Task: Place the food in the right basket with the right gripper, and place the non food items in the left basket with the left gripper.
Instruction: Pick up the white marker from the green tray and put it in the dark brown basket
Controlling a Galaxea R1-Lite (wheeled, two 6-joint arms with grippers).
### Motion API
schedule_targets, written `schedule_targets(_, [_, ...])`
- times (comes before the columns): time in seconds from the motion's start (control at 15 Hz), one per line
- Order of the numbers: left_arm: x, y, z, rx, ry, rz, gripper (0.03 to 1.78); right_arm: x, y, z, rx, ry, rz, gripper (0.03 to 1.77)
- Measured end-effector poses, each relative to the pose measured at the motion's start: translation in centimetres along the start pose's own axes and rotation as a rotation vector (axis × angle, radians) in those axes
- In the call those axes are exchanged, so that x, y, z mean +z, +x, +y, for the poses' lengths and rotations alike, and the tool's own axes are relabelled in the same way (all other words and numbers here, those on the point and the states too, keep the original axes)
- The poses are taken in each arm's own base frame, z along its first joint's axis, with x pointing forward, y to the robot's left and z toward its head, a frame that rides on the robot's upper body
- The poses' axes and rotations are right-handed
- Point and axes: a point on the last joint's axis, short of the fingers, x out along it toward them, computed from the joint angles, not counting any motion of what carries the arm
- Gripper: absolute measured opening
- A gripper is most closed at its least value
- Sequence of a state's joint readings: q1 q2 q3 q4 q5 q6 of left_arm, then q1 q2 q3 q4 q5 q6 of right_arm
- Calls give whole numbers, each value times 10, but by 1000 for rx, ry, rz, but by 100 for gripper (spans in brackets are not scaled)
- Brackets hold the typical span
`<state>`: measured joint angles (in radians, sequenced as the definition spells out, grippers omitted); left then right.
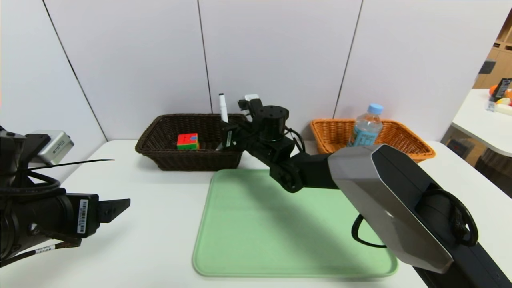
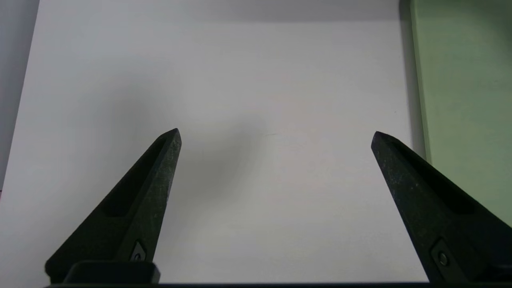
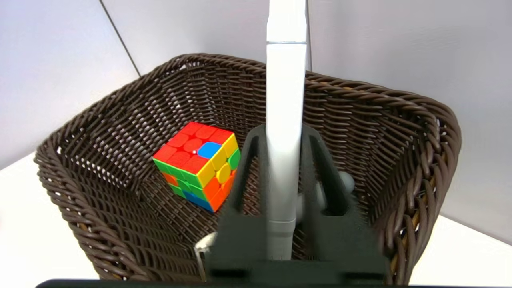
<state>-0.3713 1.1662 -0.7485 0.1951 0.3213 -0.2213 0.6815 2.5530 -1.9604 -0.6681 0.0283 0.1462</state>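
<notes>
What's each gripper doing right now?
Left gripper: open, empty, over the table.
Right gripper: fingers on both sides of the upright marker, over the dark basket; grip or release cannot be told.

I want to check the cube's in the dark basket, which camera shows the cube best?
The right wrist view: the cube is clear and fairly close, three faces showing, on the dark basket's floor. The head view shows the cube small and far off. The left wrist view shows none of it.
</notes>
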Motion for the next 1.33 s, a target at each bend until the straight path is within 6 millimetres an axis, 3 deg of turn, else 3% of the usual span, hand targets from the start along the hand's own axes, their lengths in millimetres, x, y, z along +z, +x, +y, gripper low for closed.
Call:
schedule_targets(0.33, [0, 1, 0, 2, 2, 5, 169, 0, 0, 0, 2, 0, 3, 103])
schedule_targets(0.73, [1, 2, -1, 1, 1, 2, 169, 9, -2, 1, -24, -3, -17, 140])
schedule_targets(1.0, [17, 7, -6, -30, -5, -104, 169, 48, -15, 3, -91, -43, 13, 152])
schedule_targets(1.2, [25, 8, -10, -42, 19, -126, 169, 96, -39, -4, -138, -88, 77, 158])
schedule_targets(1.33, [32, 6, -12, -48, 19, -144, 169, 134, -66, -11, -177, -100, 140, 161])
